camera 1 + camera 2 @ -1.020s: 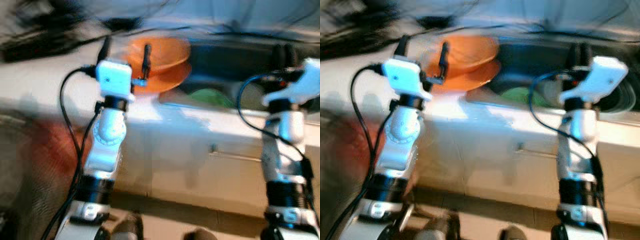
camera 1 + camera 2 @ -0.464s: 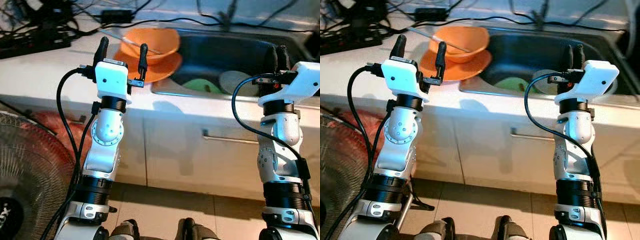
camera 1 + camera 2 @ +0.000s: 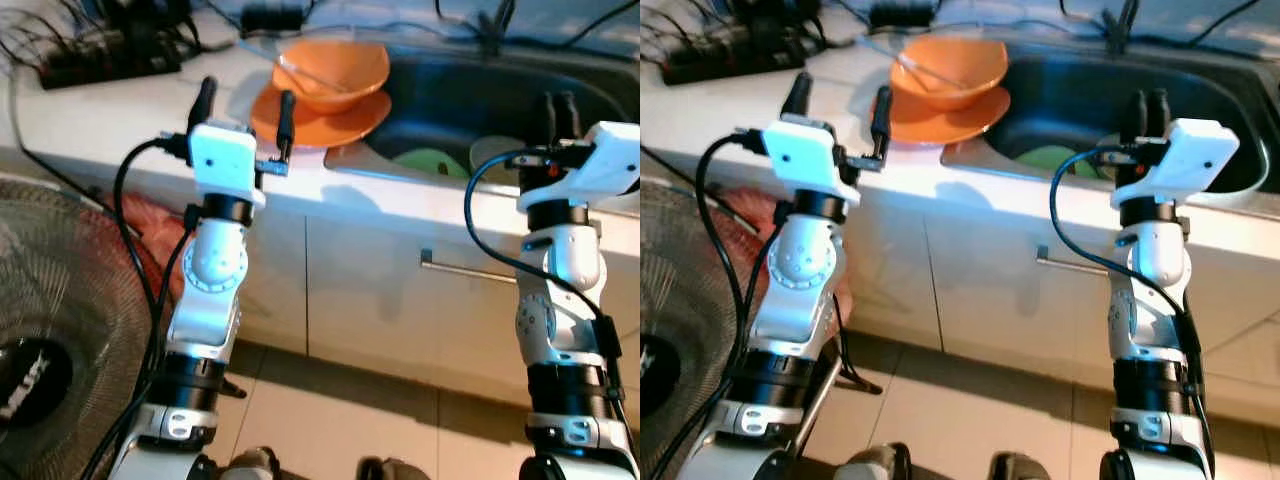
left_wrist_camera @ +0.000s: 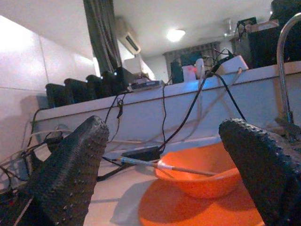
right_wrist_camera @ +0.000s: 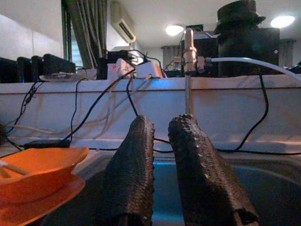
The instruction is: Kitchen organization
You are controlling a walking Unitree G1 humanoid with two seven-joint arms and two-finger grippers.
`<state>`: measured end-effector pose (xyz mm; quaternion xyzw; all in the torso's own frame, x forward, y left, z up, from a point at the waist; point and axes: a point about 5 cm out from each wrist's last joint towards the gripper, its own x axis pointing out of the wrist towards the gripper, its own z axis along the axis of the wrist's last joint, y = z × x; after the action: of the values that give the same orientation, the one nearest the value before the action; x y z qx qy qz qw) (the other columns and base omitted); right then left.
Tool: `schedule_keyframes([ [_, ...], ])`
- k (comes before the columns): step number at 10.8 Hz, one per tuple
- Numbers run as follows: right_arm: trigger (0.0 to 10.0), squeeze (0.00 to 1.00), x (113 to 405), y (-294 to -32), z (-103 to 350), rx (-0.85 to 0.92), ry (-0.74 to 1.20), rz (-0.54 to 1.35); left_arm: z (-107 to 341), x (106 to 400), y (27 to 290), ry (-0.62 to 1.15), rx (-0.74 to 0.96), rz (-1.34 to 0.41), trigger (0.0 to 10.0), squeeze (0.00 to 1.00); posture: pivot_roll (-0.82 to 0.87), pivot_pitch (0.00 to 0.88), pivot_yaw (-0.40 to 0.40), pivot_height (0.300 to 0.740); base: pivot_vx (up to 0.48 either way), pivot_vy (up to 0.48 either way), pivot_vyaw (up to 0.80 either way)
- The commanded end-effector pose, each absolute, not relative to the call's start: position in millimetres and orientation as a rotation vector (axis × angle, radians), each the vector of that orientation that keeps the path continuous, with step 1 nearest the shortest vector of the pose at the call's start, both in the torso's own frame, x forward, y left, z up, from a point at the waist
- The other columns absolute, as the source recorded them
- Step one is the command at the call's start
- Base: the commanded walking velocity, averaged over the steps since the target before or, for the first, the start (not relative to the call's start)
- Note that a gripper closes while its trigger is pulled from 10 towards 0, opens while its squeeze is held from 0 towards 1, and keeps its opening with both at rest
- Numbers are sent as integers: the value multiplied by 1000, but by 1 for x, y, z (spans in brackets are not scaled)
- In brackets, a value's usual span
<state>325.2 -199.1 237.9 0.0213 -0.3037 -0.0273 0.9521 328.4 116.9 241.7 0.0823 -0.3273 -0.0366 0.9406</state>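
An orange bowl (image 3: 332, 70) with a thin stick (image 4: 155, 165) lying in it rests on an orange plate (image 3: 318, 118) on the white counter, just left of the dark sink (image 3: 470, 95). In the sink lie a green plate (image 3: 428, 160) and a pale dish (image 3: 492, 150). My left gripper (image 3: 245, 105) is held up open in front of the counter edge, short of the orange plate, with nothing between its fingers. My right gripper (image 3: 558, 110) is raised before the sink's front rim, its fingers shut and holding nothing.
A large fan (image 3: 50, 340) stands on the floor at my left. A black power strip (image 3: 110, 62) and cables lie at the counter's back. Below the counter are white cabinet doors with a bar handle (image 3: 470, 270). A faucet (image 5: 189, 70) rises behind the sink.
The whole picture has sharpened and then shifted: the camera moved, bringing more of the fan and the floor into view. Both arms have moved too, still raised.
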Motion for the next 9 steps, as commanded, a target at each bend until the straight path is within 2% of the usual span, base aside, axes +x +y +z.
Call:
schedule_keyframes([
  [1,10000,0,324,-203,239,32,-617,-67,244,328,115,-674,167,-74,10000,0,9,175,0,740,277,0,0],
  [9,10000,0,325,-204,237,38,-607,-76,245,327,114,-683,165,-80,10000,0,8,170,1,740,289,0,0],
])
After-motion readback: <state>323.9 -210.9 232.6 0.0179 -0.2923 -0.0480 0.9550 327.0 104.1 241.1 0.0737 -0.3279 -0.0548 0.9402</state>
